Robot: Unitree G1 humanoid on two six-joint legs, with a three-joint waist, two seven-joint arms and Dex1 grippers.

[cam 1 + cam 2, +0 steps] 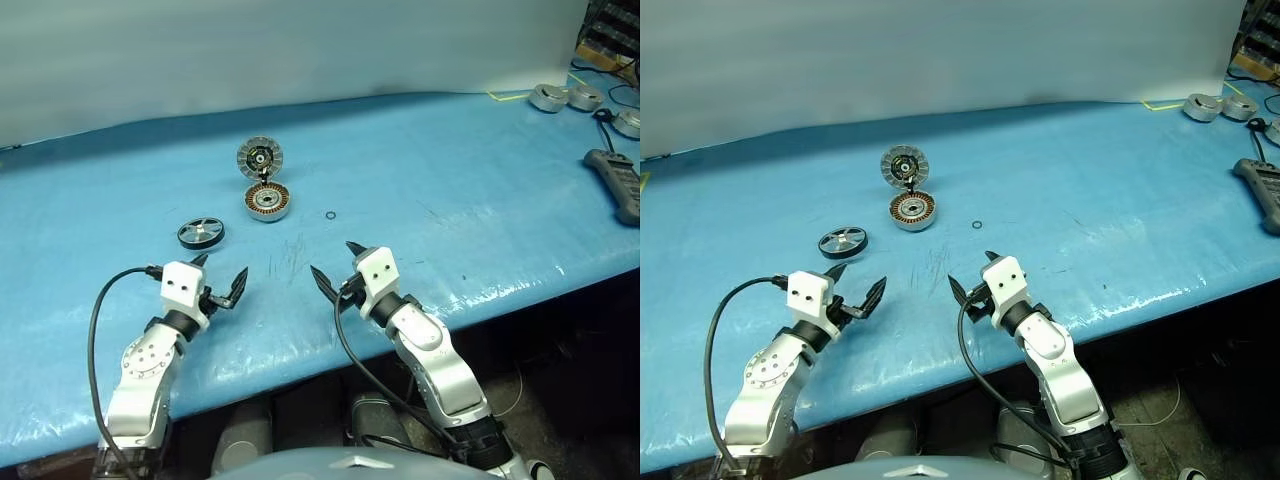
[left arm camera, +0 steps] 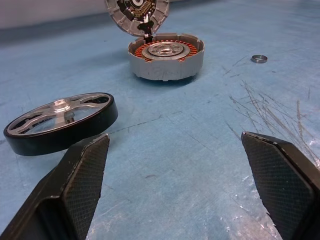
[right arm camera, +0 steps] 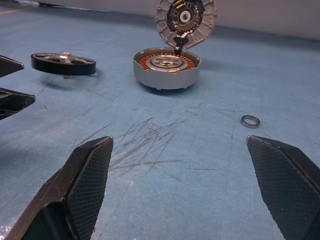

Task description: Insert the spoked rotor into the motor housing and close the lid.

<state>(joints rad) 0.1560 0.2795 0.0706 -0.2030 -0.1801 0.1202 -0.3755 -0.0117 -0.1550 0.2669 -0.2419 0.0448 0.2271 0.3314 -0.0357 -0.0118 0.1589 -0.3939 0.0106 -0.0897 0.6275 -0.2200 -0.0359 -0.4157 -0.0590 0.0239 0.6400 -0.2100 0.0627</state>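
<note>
Your left gripper (image 1: 221,282) sits nearest you at the table's front edge, both black fingers spread wide and holding nothing; your right gripper (image 1: 338,267) sits alongside it to the right, likewise spread wide and empty. From the left gripper, the spoked rotor (image 1: 201,233) lies close ahead at about 11 o'clock, resting on the blue table (image 1: 450,170) slightly tilted on its hub, black ring outward, spokes facing up. From the right gripper the same rotor is well off at about 10 o'clock, so your left arm is clearly the nearer one for the pick. The rotor is a flat wheel with no long axis; its rim is the only grasp line, and it lies nearly level with the fingers. Farther out, at roughly 1 o'clock from the left gripper and 11 o'clock from the right, stands the motor housing (image 1: 267,201), open, copper windings showing. Its lid (image 1: 261,158) stands up on edge just behind it, segmented face toward you. A small ring (image 1: 330,215) lies apart, right of the housing. The rotor is not yet inserted.
</note>
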